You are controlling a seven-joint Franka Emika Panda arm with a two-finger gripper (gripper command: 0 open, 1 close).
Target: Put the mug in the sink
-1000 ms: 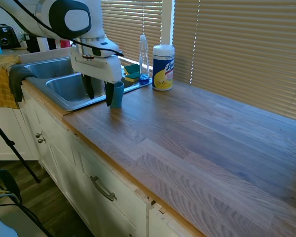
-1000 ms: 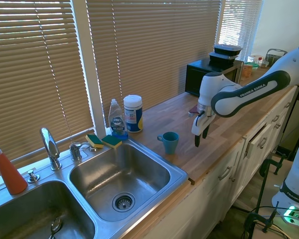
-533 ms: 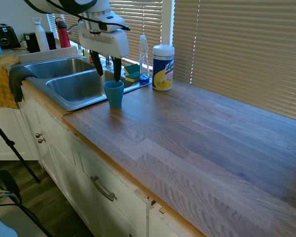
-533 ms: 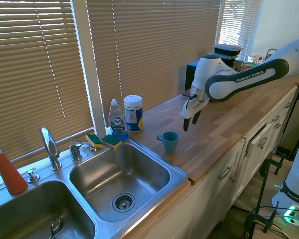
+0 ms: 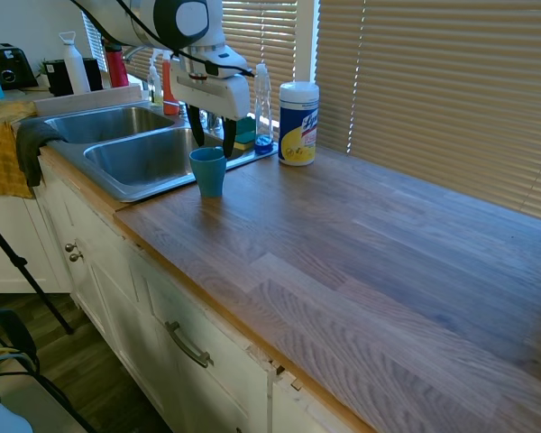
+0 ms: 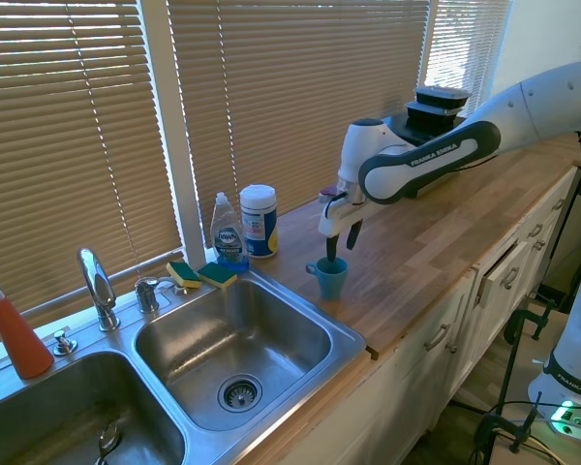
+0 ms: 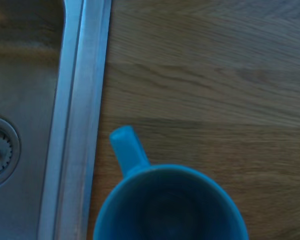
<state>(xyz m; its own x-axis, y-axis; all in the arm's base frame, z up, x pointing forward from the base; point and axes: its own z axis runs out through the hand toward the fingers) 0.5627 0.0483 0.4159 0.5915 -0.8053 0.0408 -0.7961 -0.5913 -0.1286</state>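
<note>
The teal-blue mug (image 5: 208, 171) (image 6: 329, 277) stands upright on the wooden counter, just beside the rim of the steel sink (image 5: 117, 185) (image 6: 353, 339). My gripper (image 5: 212, 137) (image 6: 341, 242) hangs open right above the mug, fingers pointing down, one fingertip (image 6: 331, 250) close over the mug's rim. Nothing is held. The wrist view looks straight down into the mug (image 7: 170, 205); its short handle (image 7: 127, 149) points toward the sink's edge (image 7: 80, 100).
A white wipes canister (image 5: 298, 123) (image 6: 259, 220), a dish soap bottle (image 5: 263, 104) (image 6: 227, 232) and teal-and-yellow sponges (image 5: 242, 133) (image 6: 201, 274) sit behind the mug by the window. The faucet (image 6: 97, 286) is behind the basins. A yellow towel (image 5: 4, 149) hangs at the sink's far end.
The open gripper has risen a little from beside the mug and shifted back toward the window, and now hangs over the mug. The mug has not moved.
</note>
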